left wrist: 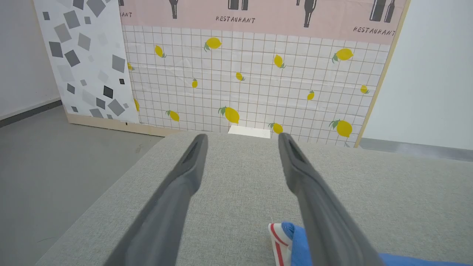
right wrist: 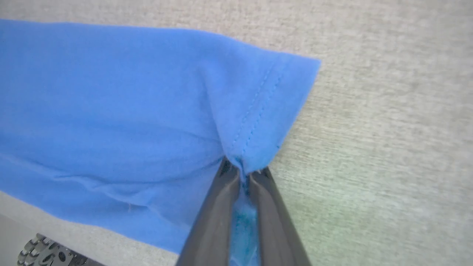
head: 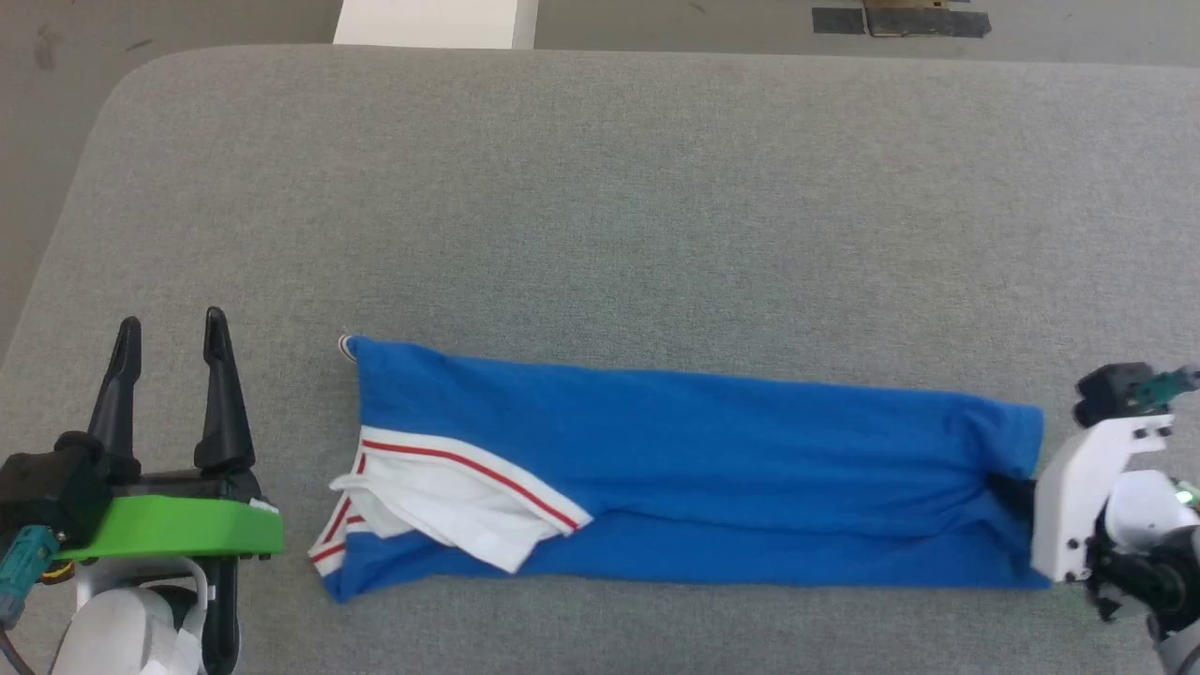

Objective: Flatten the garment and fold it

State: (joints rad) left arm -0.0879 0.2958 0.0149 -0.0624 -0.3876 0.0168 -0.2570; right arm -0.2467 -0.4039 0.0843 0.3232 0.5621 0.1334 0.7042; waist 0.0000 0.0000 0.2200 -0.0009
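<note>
The garment (head: pixel 694 469) lies as a long royal-blue strip across the near part of the grey table, with a white sleeve and red stripe trim (head: pixel 450 497) folded over its left end. My right gripper (right wrist: pixel 244 171) is shut on the garment's stitched hem (right wrist: pixel 255 122) at the strip's right end, where its white wrist (head: pixel 1078 497) meets the cloth. My left gripper (head: pixel 169 328) stands open to the left of the garment, apart from it, with nothing between its fingers (left wrist: pixel 192 159). A striped corner of the garment (left wrist: pixel 286 240) peeks beside its right finger.
The grey cloth-covered table (head: pixel 600 206) has a rounded far-left corner and open room behind the garment. A white block (head: pixel 436 21) stands past its far edge. A lemon-patterned panel (left wrist: pixel 255 74) and grey floor (left wrist: pixel 55 159) lie beyond the table.
</note>
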